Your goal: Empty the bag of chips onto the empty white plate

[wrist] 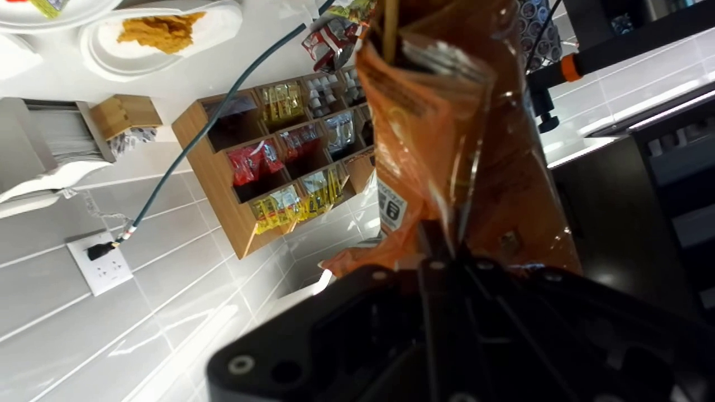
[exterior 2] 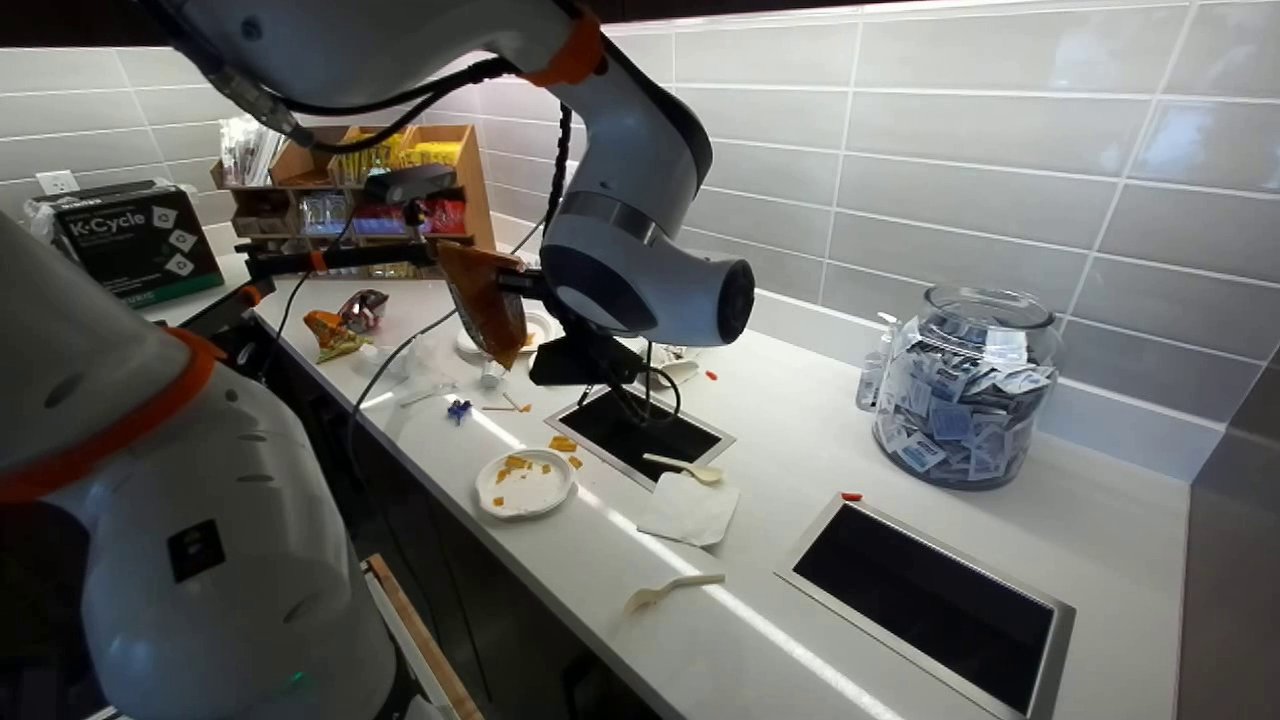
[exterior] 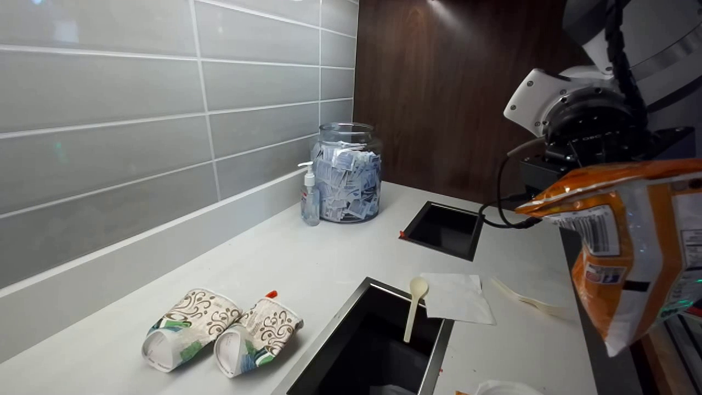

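The tool (wrist: 451,251) pinches the bag (exterior: 652,247), which hides the tips and runs out of frame in an exterior view. Lower than the tool, the counter (exterior 2: 775,445) carries a plate (exterior 2: 538,490) with orange bits (exterior 2: 517,463); the bag's contents are hidden.

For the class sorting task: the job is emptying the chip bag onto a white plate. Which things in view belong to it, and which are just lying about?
Belong to the job:
orange chip bag
gripper, holding it
white plate with orange pieces, probably the target

Just lying about:
pale spoon
white napkin
glass jar of packets
pump bottle
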